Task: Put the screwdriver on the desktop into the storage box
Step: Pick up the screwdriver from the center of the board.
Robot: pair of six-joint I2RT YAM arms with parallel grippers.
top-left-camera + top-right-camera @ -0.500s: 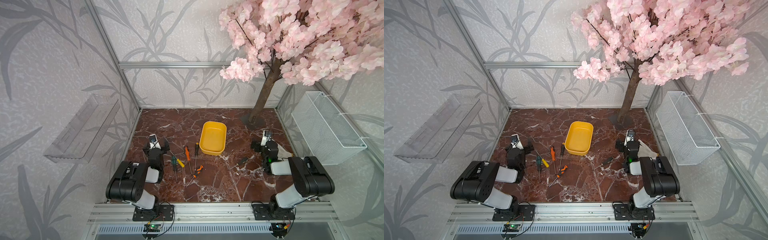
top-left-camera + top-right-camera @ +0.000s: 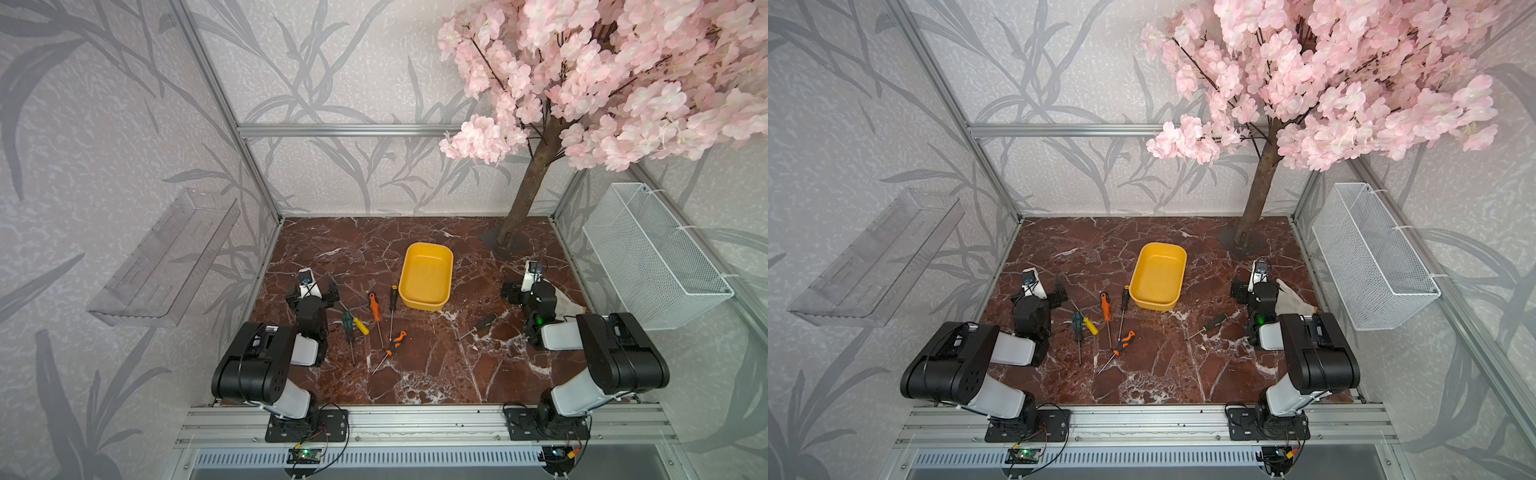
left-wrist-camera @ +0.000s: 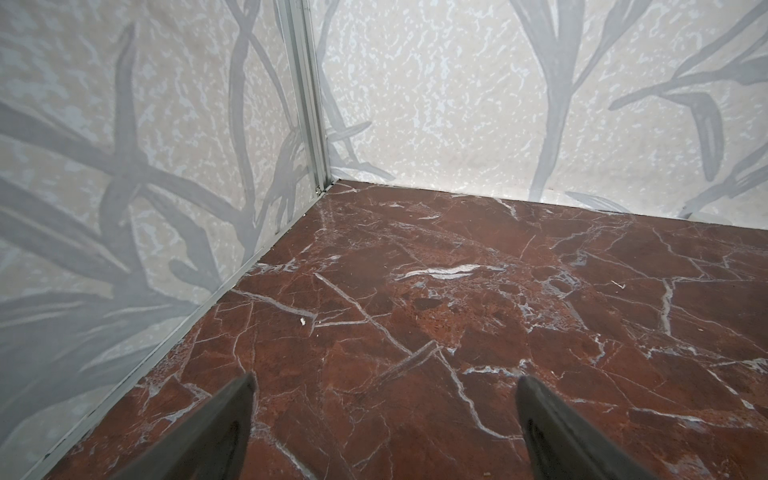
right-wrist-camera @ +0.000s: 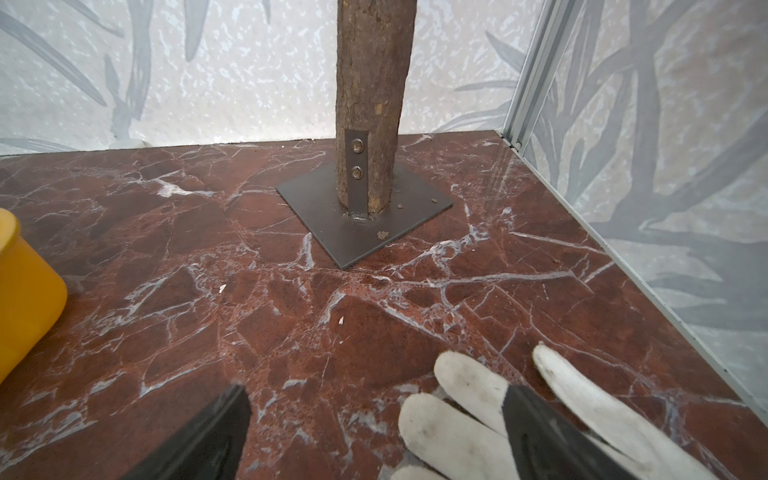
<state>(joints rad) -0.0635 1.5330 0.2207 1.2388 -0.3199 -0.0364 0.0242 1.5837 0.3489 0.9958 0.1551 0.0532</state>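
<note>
Left gripper (image 3: 384, 384) and right gripper (image 4: 376, 390) gape empty, and the green screwdriver (image 2: 348, 322), lying against the yellow screwdriver (image 2: 360, 326) toward the left edge of the desktop (image 2: 436, 365), may well drag its neighbour along when gripped.

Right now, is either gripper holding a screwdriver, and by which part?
Nothing is held. The left gripper and right gripper both stand open and empty; the screwdrivers lie loose on the desktop.

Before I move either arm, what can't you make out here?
Orange screwdriver and the others: tip types too small, both top views.
Glove: partly under the right arm, both top views; cut by right wrist view's edge.
Yellow box: right wrist view shows one corner.
</note>
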